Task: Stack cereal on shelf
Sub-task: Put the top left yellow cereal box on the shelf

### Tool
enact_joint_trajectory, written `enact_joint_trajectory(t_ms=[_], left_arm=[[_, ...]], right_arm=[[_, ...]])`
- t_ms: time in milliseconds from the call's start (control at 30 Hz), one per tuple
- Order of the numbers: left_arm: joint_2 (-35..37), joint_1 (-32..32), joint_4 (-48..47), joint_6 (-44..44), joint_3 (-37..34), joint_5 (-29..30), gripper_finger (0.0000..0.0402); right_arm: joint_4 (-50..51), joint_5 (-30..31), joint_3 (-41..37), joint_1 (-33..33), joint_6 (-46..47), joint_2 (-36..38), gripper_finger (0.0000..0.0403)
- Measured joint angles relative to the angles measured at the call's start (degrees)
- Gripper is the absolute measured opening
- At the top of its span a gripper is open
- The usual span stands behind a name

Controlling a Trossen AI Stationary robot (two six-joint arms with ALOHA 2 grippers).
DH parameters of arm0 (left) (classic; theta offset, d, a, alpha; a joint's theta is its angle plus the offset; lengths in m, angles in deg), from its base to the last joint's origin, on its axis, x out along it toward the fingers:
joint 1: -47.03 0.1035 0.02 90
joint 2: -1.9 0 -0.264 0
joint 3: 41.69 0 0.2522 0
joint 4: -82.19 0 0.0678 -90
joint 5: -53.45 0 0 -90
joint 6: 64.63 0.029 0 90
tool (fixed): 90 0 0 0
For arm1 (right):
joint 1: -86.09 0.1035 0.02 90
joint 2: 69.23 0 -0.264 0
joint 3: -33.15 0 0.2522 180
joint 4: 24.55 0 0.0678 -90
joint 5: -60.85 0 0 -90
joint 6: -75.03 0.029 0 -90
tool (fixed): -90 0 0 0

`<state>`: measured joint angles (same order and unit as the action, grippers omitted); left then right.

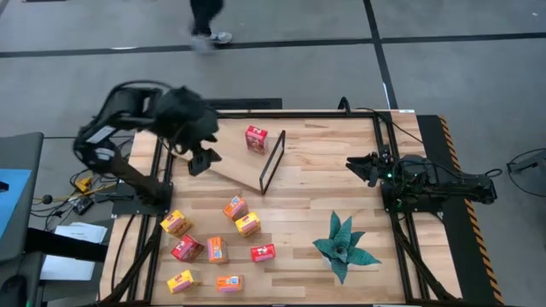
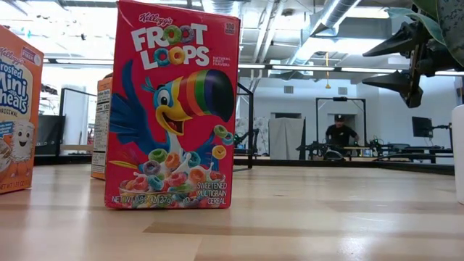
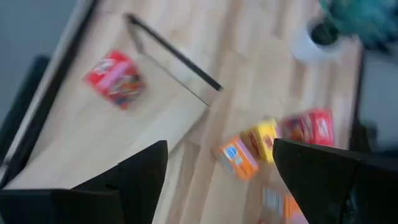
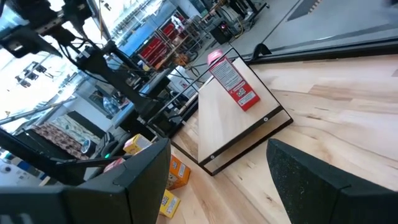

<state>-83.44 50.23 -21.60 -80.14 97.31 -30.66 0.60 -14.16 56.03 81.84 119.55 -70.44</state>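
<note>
The shelf is a light-brown board (image 1: 239, 166) on the slatted table, with a thin black frame (image 1: 271, 162) at its right end. One red cereal box (image 1: 256, 138) stands on the board; it also shows in the left wrist view (image 3: 115, 78) and the right wrist view (image 4: 231, 79). Several red, orange and yellow boxes (image 1: 217, 249) lie scattered near the table's near left. My left gripper (image 1: 203, 158) (image 3: 217, 180) hangs open and empty above the board's left end. My right gripper (image 1: 363, 166) (image 4: 217, 180) waits open and empty at the table's right side, pointing toward the board.
A green artificial plant (image 1: 344, 247) in a white pot (image 2: 458, 152) stands near right of centre. A Froot Loops box (image 2: 172, 109) and a Mini Wheats box (image 2: 18, 116) stand close before the low camera. A person walks beyond the far edge (image 1: 205, 21).
</note>
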Motion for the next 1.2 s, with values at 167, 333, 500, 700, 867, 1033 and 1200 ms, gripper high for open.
enact_joint_trajectory(t_ms=[167,333,500,700,867,1033,1200], left_arm=[[6.8,-12.7,0.1,-20.5,-8.6,10.2,0.0281],[11.3,-22.2,0.0,-37.6,-22.8,11.3,0.0281],[13.2,-27.7,-0.2,-50.7,-36.2,6.8,0.0281],[13.1,-33.4,0.0,-58.7,-46.9,1.1,0.0281],[13.1,-39.9,0.0,-66.2,-50.9,1.0,0.0281],[13.1,-44.7,1.1,-70.8,-53.4,0.6,0.0281],[13.1,-48.2,1.6,-74.4,-55.4,3.0,0.0281]], right_arm=[[0.0,0.0,0.0,0.0,0.0,0.0,0.0292],[0.0,0.0,0.0,0.0,0.0,0.0,0.0292],[0.0,0.0,0.0,0.0,0.0,0.0,0.0292],[0.3,0.0,0.0,0.0,0.0,0.0,0.0292],[0.2,0.0,0.0,0.0,0.0,0.0,0.0292],[0.2,0.0,0.0,0.0,0.0,0.0,0.0292],[0.2,0.0,0.0,0.0,0.0,0.0,0.0292]])
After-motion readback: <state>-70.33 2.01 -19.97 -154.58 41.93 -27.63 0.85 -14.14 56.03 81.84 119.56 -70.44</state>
